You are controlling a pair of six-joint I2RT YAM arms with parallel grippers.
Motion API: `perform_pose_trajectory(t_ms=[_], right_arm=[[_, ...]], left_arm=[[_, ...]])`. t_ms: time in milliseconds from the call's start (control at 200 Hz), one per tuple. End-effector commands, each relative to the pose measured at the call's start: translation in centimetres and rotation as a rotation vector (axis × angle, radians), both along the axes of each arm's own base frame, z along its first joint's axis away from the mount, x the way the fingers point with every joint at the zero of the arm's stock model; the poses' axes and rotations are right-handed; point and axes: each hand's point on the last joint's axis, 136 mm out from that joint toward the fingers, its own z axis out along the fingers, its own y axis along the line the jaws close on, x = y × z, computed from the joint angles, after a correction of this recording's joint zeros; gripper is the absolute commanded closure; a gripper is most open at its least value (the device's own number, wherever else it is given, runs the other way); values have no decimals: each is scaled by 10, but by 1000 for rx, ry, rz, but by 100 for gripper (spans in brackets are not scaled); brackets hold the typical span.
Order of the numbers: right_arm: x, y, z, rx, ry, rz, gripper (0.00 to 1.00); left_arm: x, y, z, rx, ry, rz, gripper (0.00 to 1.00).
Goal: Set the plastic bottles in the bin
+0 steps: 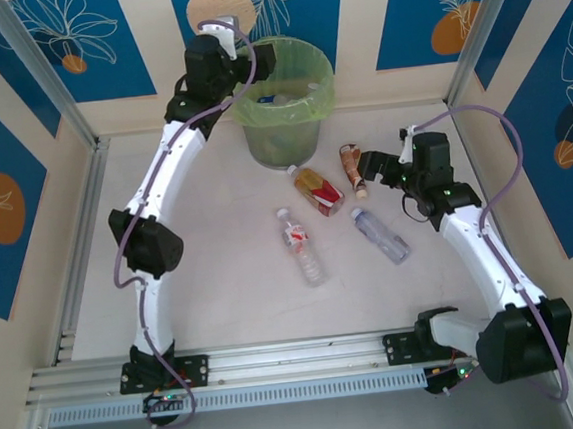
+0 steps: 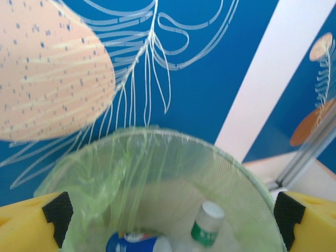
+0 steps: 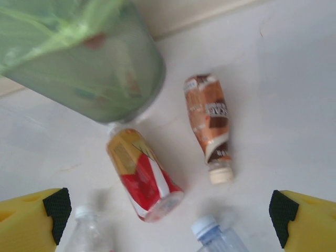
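Observation:
The bin (image 1: 304, 123) stands at the back of the table, grey with a yellow-green bag. My left gripper (image 1: 256, 65) hangs open over its left rim. In the left wrist view the left gripper (image 2: 170, 223) is open above the bin (image 2: 241, 178), where a blue-labelled bottle (image 2: 134, 244) and a green-labelled bottle (image 2: 207, 224) lie. Several plastic bottles lie on the table: amber with a red label (image 1: 317, 190), brown (image 1: 348, 156), clear with a red label (image 1: 301, 245) and clear with a blue cap (image 1: 381, 234). My right gripper (image 1: 371, 174) is open beside the brown bottle (image 3: 210, 121).
Blue patterned walls and metal posts (image 1: 471, 28) close in the back and sides of the table. A metal rail (image 1: 279, 361) with both arm bases runs along the near edge. Bare white tabletop (image 1: 222, 280) lies left of the bottles.

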Motion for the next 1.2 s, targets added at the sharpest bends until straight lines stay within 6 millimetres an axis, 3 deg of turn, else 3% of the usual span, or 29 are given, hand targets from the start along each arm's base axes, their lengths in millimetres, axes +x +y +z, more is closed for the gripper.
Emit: perform_pose_trajectory(t_ms=[0, 110, 295, 410, 635, 970, 1190], right_arm=[[-14, -8, -43, -65, 171, -7, 1], [-20, -7, -73, -84, 286, 8, 1], [-28, 5, -101, -90, 440, 87, 0], [-41, 12, -121, -136, 602, 150, 1], [-50, 23, -151, -246, 738, 261, 1], [-45, 26, -177, -355, 848, 338, 0], [-53, 22, -197, -422, 939, 343, 5]], left_arm=[[-24, -3, -8, 3, 60, -53, 0], [-41, 5, -17, -15, 71, -50, 0], [-74, 23, -31, -38, 65, -36, 0], [-94, 37, -50, -25, 105, -12, 0], [-128, 66, -83, -12, 147, 51, 0], [-149, 117, -104, 22, 161, 248, 0], [-148, 133, -113, 4, 193, 307, 0]])
